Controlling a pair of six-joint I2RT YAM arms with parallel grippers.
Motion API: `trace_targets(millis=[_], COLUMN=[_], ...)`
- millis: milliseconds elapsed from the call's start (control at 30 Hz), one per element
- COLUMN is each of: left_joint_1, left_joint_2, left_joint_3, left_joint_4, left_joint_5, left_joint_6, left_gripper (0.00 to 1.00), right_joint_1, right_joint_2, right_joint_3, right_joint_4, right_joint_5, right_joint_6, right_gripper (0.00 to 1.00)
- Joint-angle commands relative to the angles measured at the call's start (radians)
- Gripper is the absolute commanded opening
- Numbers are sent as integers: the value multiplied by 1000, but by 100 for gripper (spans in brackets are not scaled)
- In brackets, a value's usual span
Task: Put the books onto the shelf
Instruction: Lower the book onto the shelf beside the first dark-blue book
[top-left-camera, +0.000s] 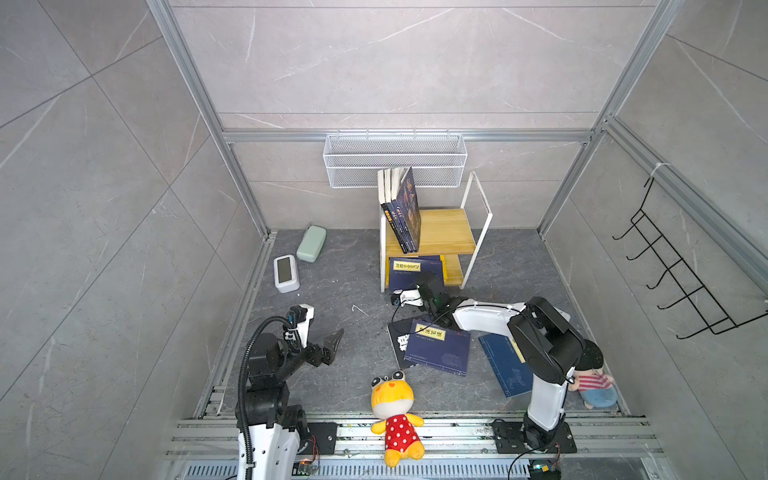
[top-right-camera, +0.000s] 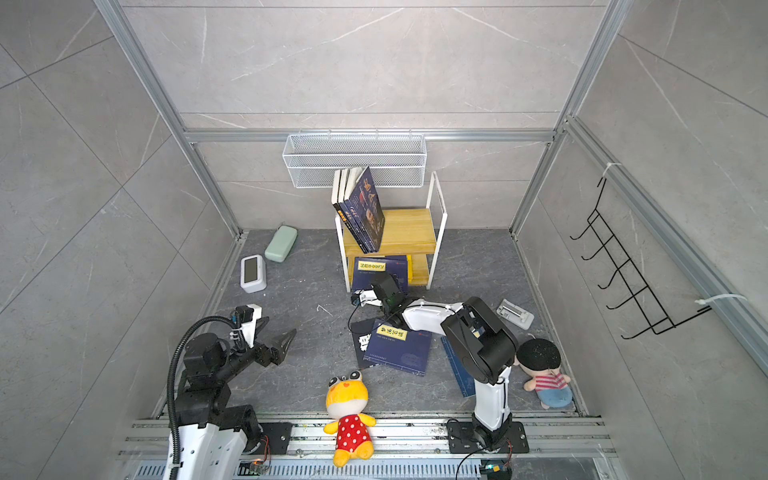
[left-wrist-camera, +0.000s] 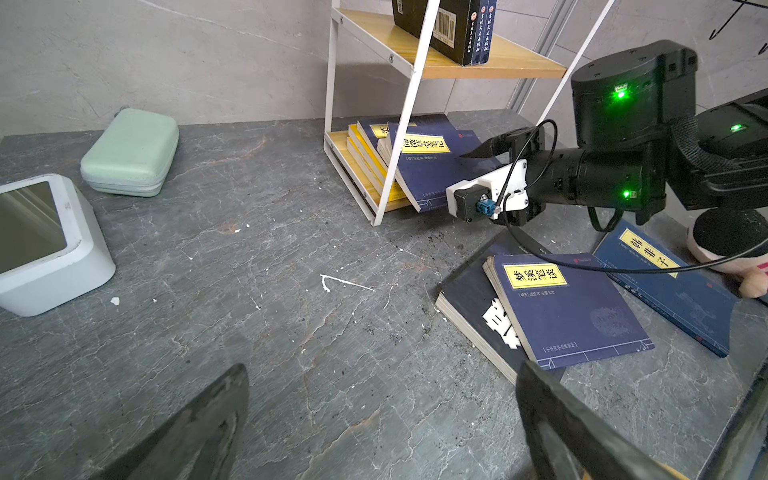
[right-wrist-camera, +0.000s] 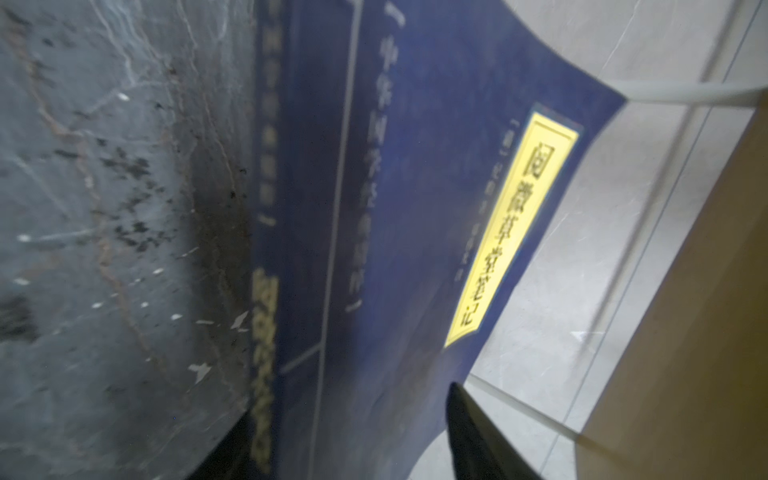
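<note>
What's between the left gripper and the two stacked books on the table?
Nothing: only bare dark tabletop lies between the left gripper and the stacked books, as both top views and the left wrist view show.

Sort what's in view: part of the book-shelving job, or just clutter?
Job: shelf; upright books on its top tier; stacked books on its lower tier; navy book, black book, blue book on the tabletop.
Clutter: green case; white screened box; yellow plush; boy doll; mesh basket; hook rack.

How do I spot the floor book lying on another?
Find the wooden shelf at the back, then look at the floor before it. The navy book with a yellow label lies over a black book; the blue book beside it lies alone.
</note>
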Motion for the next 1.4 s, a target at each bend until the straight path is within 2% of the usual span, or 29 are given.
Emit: trace_targets(millis=[0,67,167,267,700,867,1167,1367], left_joint_1=[5,9,4,9,10,7,12,2], left_joint_2=[-10,-5,-16,-9,-19,-24,-22,-19], left_joint_3=[0,2,-3,1,1,1,5,4], left_joint_4=[9,9,9,9,7,7,6,6], left_joint_5=[36,34,33,38,34,32,32,30], left_joint_6=[-2,-3,-4,-6,-7,-9,-13,-13], left_gripper=[100,100,100,100,100,100,100,100], right_joint_1=[-8,-8,-16,-16,-31,-40,-58,-65], right_joint_2=[-48,-42,-45,-17,55,71,82,97], right_joint_3=[39,47,38,75,152,171,206,223], right_joint_4=[-47,-58,-24,-30,26,-5,-43,-53], right_joint_5=[-1,14,-6,33,88,29,45,37], right_joint_6=[54,46,36,38,3,-24,-6,-4], right_gripper=[43,29,13,0,0,0,0,5])
